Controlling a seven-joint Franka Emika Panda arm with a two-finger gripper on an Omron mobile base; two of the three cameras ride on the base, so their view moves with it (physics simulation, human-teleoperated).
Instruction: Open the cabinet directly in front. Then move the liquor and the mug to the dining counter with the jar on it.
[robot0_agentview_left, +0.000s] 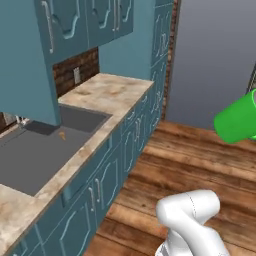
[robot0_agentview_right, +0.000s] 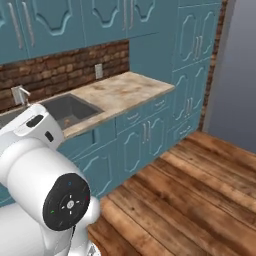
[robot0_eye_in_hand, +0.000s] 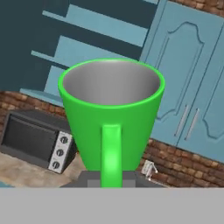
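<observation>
Kitchen floorboards run below while I carry the mug (robot0_eye_in_hand: 111, 118) clamped in my gripper (robot0_eye_in_hand: 111, 181), handle toward the hand and mouth tipped up and back, toaster oven (robot0_eye_in_hand: 37, 139) and open cabinet (robot0_eye_in_hand: 83, 48) beyond it.

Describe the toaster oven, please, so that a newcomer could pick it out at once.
In the hand view, look below the open cabinet shelves to the marbled counter against the brick wall. The toaster oven sits there, left of the green mug: a dark box with round knobs.
</observation>
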